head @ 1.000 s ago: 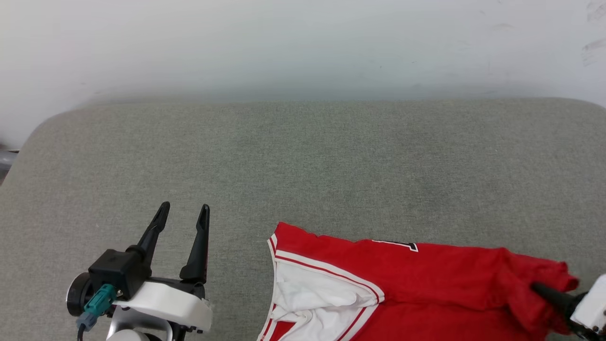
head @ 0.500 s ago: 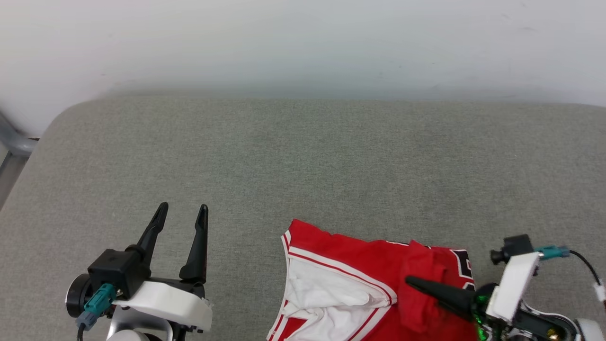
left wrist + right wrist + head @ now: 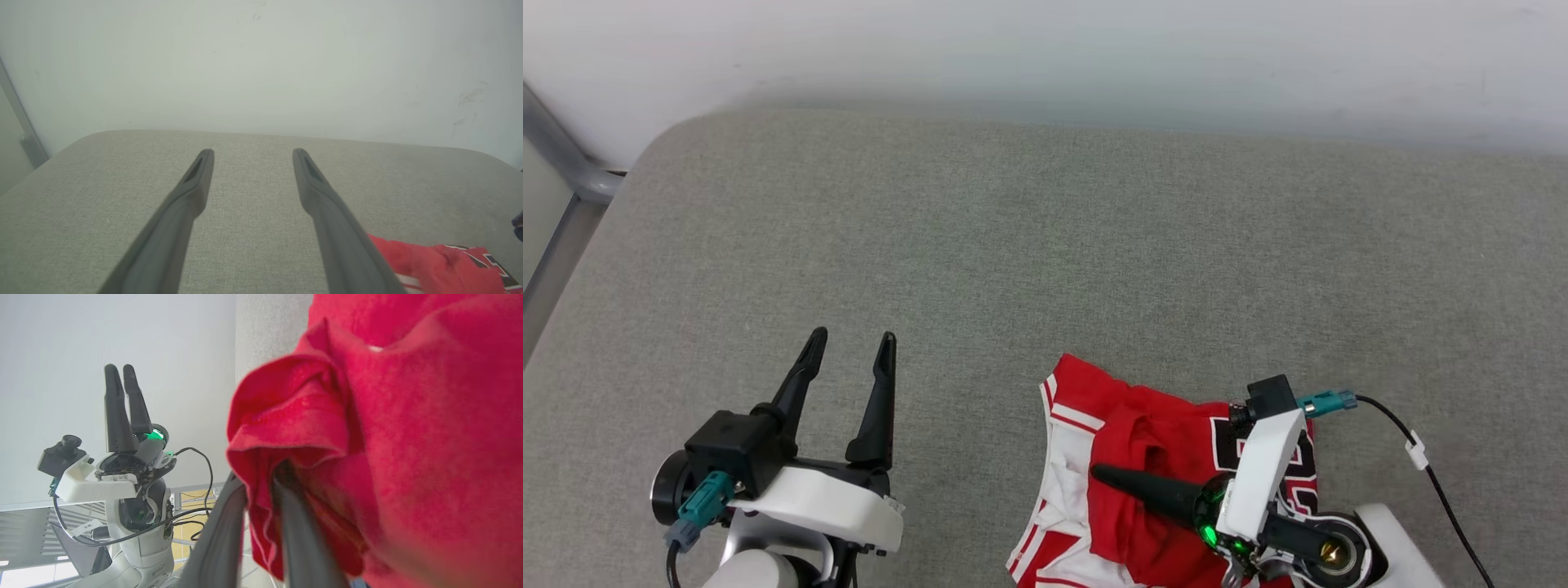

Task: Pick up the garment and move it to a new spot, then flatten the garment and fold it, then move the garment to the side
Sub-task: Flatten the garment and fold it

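Bunching over right gripper (image 3: 1099,475) jaws, grip unclear, garment (image 3: 1168,433); left gripper (image 3: 854,336) jaws apart.

You have one red jersey (image 3: 1168,437) to count, lying on one grey fabric-covered tabletop (image 3: 1045,245). You are working with two grippers, the left gripper (image 3: 851,339) and the right gripper (image 3: 1104,475). Each has two long dark fingers (image 3: 877,408), so four fingers in all; the right wrist view gives you both of the right pair. Count two teal connectors (image 3: 704,500), one per wrist, and two black wrist cameras (image 3: 1267,396). Add one black cable (image 3: 1388,416) carrying one white clip (image 3: 1417,451), and one grey metal rail (image 3: 572,163) by the tabletop's far left corner.
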Controlling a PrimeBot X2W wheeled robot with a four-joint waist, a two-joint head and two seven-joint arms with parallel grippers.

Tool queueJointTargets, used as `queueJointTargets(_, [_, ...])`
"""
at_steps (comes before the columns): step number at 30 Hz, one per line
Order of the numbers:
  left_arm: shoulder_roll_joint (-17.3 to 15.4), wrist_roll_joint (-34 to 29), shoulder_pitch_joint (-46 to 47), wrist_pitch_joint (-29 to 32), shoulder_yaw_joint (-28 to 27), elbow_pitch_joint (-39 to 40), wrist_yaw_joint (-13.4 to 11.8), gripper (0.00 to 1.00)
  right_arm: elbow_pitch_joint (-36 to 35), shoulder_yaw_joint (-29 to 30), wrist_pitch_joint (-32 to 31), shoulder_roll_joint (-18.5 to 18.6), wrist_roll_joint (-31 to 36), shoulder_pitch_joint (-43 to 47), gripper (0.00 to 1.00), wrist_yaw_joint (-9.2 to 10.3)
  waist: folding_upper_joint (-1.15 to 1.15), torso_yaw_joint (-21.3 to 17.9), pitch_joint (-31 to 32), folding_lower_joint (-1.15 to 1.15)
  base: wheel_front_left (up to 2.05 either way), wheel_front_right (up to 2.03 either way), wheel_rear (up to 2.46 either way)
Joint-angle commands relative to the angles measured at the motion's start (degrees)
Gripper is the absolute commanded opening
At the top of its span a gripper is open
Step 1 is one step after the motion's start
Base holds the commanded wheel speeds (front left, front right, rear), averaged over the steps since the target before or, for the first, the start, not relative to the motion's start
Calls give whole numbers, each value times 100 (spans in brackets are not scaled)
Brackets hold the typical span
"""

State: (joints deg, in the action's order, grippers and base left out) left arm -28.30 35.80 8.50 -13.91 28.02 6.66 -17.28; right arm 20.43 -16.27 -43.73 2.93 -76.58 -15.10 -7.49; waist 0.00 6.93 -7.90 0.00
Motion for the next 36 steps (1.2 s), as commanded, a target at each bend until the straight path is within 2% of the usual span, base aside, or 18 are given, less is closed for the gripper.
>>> queueJointTargets(1, [24, -38, 46, -33, 12, -31, 17, 100, 35, -51, 99, -7, -15, -74, 100, 1, 0, 30, -37, 0, 0, 0, 0])
queueJointTargets(5, [74, -41, 67, -54, -4, -97, 53, 100, 20, -248, 386, -4, 122, -159, 100, 1, 0, 22, -55, 0, 0, 0, 0])
queueJointTargets(9, [98, -40, 55, -77, -19, -181, 67, 100, -339, -480, 807, 143, 617, -210, 100, 1, 0, -44, 24, 0, 0, 0, 0])
queueJointTargets(10, [99, -45, 44, -81, -17, -201, 69, 100, -443, -533, 968, 229, 823, -218, 100, 2, 0, -63, 52, 0, 0, 0, 0])
queueJointTargets(11, [108, -50, -9, -89, -17, -237, 56, 100, -726, -686, 1548, 496, 1510, -191, 100, 1, 0, -136, 155, 0, 0, 0, 0])
queueJointTargets(13, [104, -48, -56, -85, -30, -258, 37, 100, -806, -713, 1965, 727, 2061, -123, 100, 2, 0, -196, 225, 0, 0, 0, 0])
queueJointTargets(17, [85, -24, -143, -90, -57, -295, -5, 100, -746, -340, 2680, 1098, 3193, 106, 100, 2, 0, -335, 353, 0, 0, 0, 0])
queueJointTargets(22, [40, 1, -294, -94, -128, -317, -80, 100, -827, 759, 3258, 1246, 4503, 487, 100, 2, 0, -528, 505, 0, 0, 0, 0])
queueJointTargets(25, [7, 20, -378, -100, -172, -333, -98, 100, -1124, 1464, 3632, 1133, 5287, 748, 100, 2, 0, -628, 576, 0, 0, 0, 0])
queueJointTargets(28, [-3, 40, -473, -102, -198, -370, -124, 100, -1535, 1910, 3964, 950, 5862, 1016, 100, 2, 0, -711, 692, 0, 0, 0, 0])
queueJointTargets(32, [-19, 52, -634, -109, -241, -384, -151, 100, -2160, 2142, 4231, 669, 6326, 1432, 100, 2, 0, -793, 860, 0, 0, 0, 0])
queueJointTargets(36, [-17, -5, -802, -123, -304, -399, -197, 100, -2758, 2145, 4188, 406, 6579, 1843, 100, 2, 0, -829, 945, 0, 0, 0, 0])
